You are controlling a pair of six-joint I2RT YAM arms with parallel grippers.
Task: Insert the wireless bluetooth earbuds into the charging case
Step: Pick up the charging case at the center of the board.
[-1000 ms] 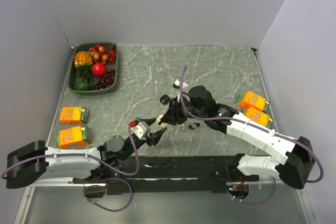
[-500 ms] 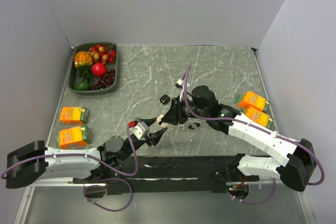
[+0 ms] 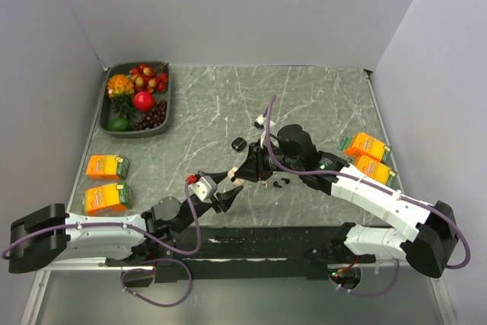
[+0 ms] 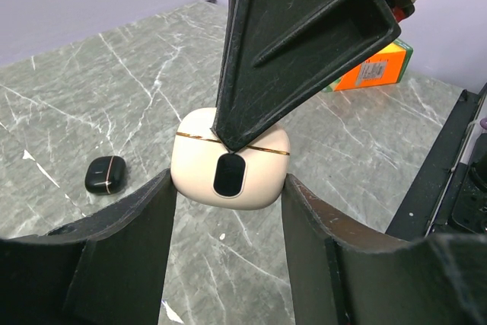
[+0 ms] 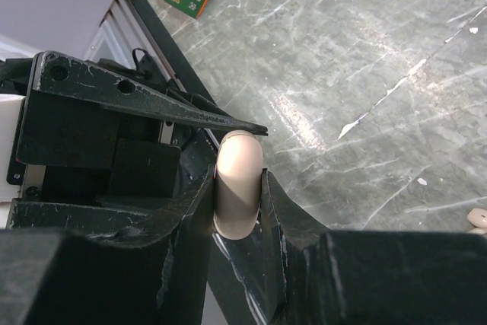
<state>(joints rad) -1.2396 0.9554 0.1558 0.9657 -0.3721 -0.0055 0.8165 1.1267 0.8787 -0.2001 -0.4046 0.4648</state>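
A beige rounded case point(image 4: 228, 159) with a gold seam hangs above the table between both grippers. My right gripper point(image 5: 238, 180) is shut on its flat faces from above. My left gripper point(image 4: 228, 188) clamps its two sides with the fingertips point(image 4: 160, 195). In the top view they meet at mid-table, the beige case point(image 3: 234, 176) between them. The black charging case point(image 3: 239, 143) lies shut on the table just beyond, and shows as the charging case point(image 4: 105, 175) to the left of my left fingers. Two tiny black earbuds point(image 3: 281, 183) lie on the table beside the right arm.
A tray point(image 3: 168, 104) of fruit sits at the back left. Two orange cartons point(image 3: 106, 167) lie near the left edge and two more orange cartons point(image 3: 367, 144) near the right. Small pale pieces lie in front of the black case. The table's front rail point(image 3: 266, 234) runs below the grippers.
The right arm's wrist shifted slightly to the right at first, then held still. Both grippers and the beige case stay where they were.
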